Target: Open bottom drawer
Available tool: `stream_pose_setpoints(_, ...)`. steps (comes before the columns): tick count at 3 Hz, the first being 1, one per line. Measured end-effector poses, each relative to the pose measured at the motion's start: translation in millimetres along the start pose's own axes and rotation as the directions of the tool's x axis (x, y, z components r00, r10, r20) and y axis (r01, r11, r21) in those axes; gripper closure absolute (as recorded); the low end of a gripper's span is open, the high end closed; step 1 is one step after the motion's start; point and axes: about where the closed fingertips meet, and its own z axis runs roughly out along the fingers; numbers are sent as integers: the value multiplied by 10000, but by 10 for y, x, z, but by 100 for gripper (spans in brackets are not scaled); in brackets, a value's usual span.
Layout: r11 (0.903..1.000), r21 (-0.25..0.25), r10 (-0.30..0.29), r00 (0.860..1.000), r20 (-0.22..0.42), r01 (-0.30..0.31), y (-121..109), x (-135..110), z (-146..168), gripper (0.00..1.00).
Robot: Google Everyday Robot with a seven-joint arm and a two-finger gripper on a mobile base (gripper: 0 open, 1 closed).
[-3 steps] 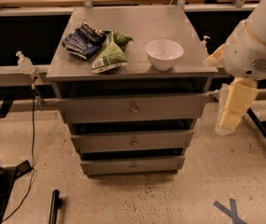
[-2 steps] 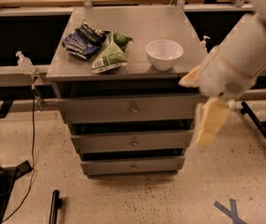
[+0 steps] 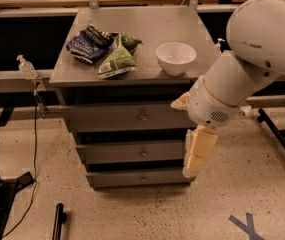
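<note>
A grey metal cabinet (image 3: 132, 76) has three drawers, all shut. The bottom drawer (image 3: 127, 179) is the lowest and narrowest-looking front, with a small round knob (image 3: 145, 173) at its middle. My gripper (image 3: 190, 169) is cream-coloured and hangs pointing down from the big white arm (image 3: 247, 59). It is at the right end of the middle and bottom drawer fronts, to the right of the knob and apart from it. It holds nothing that I can see.
On the cabinet top lie a blue snack bag (image 3: 89, 44), a green snack bag (image 3: 117, 60) and a white bowl (image 3: 175, 57). A sanitizer bottle (image 3: 26, 67) stands on the left rail. Black stand legs (image 3: 282, 139) are at right, and blue X tape (image 3: 247, 226) marks the floor.
The arm has swung left and down from the cabinet's right side, so the gripper now hangs in front of the right ends of the lower drawers. The drawers have not moved.
</note>
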Motion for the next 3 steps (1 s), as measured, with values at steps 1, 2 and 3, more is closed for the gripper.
stream_pose_setpoints(1, 9999, -41, 102, 9992, 375, -101, -32, 53, 253, 0)
stream_pose_setpoints(2, 9956, -608, 784, 9906, 1125, -719, 64, 428, 1155, 0)
stream_pose_setpoints(3, 9893, -552, 1426, 9767, 1602, -1354, 23, 780, 1934, 0)
